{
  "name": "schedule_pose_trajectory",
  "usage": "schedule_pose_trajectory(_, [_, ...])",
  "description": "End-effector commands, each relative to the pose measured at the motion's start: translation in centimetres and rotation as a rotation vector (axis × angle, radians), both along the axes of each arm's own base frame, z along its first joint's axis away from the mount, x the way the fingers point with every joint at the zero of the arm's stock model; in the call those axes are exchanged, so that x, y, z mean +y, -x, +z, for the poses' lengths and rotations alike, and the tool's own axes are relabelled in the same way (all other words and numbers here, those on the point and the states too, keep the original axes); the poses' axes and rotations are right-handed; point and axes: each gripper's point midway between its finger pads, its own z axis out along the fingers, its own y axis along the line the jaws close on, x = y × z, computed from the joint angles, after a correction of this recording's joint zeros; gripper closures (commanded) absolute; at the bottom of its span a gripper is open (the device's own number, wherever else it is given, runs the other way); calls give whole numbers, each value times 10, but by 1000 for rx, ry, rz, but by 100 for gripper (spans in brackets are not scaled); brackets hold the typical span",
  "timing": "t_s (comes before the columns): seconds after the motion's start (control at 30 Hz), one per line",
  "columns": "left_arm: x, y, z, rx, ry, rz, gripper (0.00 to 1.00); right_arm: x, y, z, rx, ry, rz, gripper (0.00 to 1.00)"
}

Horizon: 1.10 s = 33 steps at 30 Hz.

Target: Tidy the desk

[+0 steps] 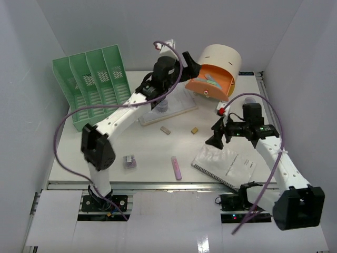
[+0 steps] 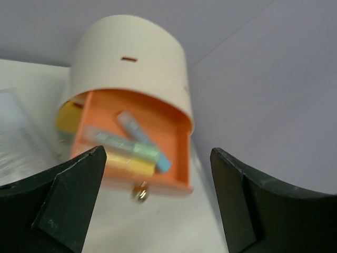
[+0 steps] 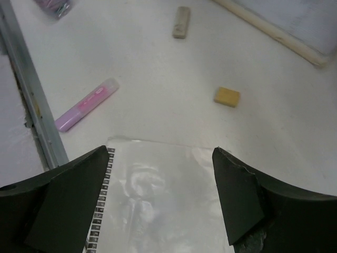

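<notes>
The right gripper, spread and empty, is hovering over the spiral notebook at the worktop's near right edge. The pink highlighter is lying to its left, long axis pointing at the near edge. The left gripper, also spread, is facing the orange drawer at the far right corner.

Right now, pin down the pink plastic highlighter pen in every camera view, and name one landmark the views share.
Top external: the pink plastic highlighter pen lies near the desk's front edge, just left of the clear-covered spiral notebook.
Left wrist: not in it.
Right wrist: the pen lies left of centre, up-left of the notebook's bound corner.
Shared landmark: the notebook, in top and right wrist views.
</notes>
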Motion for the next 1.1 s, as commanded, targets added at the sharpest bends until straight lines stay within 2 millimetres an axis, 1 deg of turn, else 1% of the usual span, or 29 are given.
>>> schedule_pose_trajectory(0.0, [89,81,56,-293,-220,-15,4,56,42,-10,45,190,195,9])
schedule_pose_trajectory(0.03, [105,98,43,-291,-250,-19,4,66,46,-20,75,236,207,8])
schedule_pose_trajectory(0.07, [129,122,35,-299,-268,-13,3,76,51,-31,105,293,213,7])
schedule_pose_trajectory(0.1, [139,130,-8,-240,-322,-15,2,90,63,-37,138,319,228,6])
schedule_pose_trajectory(0.13, [157,149,-6,-257,-308,0,2,96,62,-51,166,379,211,6])
schedule_pose_trajectory(0.17, [172,164,-15,-255,-307,14,2,102,63,-62,188,430,201,6])
schedule_pose_trajectory(0.2, [183,172,-46,-200,-340,25,2,110,69,-68,201,456,209,6])
schedule_pose_trajectory(0.23, [196,185,-44,-206,-326,37,2,116,72,-76,234,482,188,7])
schedule_pose_trajectory(0.3, [220,209,-62,-181,-313,63,2,126,72,-89,285,509,125,8])
schedule_pose_trajectory(0.37, [234,224,-78,-161,-303,82,2,139,81,-100,311,534,100,7])
schedule_pose_trajectory(0.4, [240,230,-82,-158,-298,88,2,145,86,-104,321,544,99,7])
schedule_pose_trajectory(0.43, [247,238,-82,-165,-287,95,2,150,88,-107,326,551,94,7])
schedule_pose_trajectory(0.47, [252,243,-83,-165,-278,101,2,155,89,-109,335,557,90,7])
schedule_pose_trajectory(0.53, [258,249,-94,-146,-285,108,2,160,88,-119,375,575,70,7])
schedule_pose_trajectory(0.67, [264,257,-105,-136,-293,106,2,173,85,-133,418,602,44,7])
schedule_pose_trajectory(0.7, [265,258,-110,-126,-301,101,2,178,86,-132,422,605,50,8])
schedule_pose_trajectory(0.8, [267,261,-117,-112,-312,98,2,181,92,-150,398,671,54,8])
schedule_pose_trajectory(0.87, [268,263,-112,-125,-303,96,2,177,88,-161,364,718,28,10])
schedule_pose_trajectory(1.03, [270,265,-108,-141,-292,101,2,171,86,-173,340,769,21,24])
schedule_pose_trajectory(1.07, [271,266,-107,-143,-290,101,2,167,85,-175,332,780,17,29])
